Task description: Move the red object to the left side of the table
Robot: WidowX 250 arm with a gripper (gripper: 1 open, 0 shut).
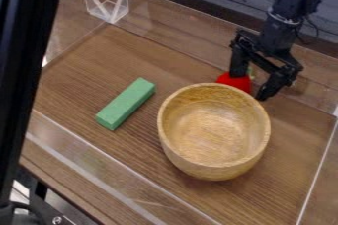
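We see the gripper (260, 71) pointing down w/ jaws spread apart, only the left finger at the red object (235, 79) at the table's (79, 81) far right, holding nothing. Red object sits on the wood just behind the wooden bowl (214, 130), partly hidden by the near finger; can't tell if fingers touch it. Green block (126, 104) lies left of the bowl, well apart from the gripper. Clear acrylic stand (106, 5) at back-left corner
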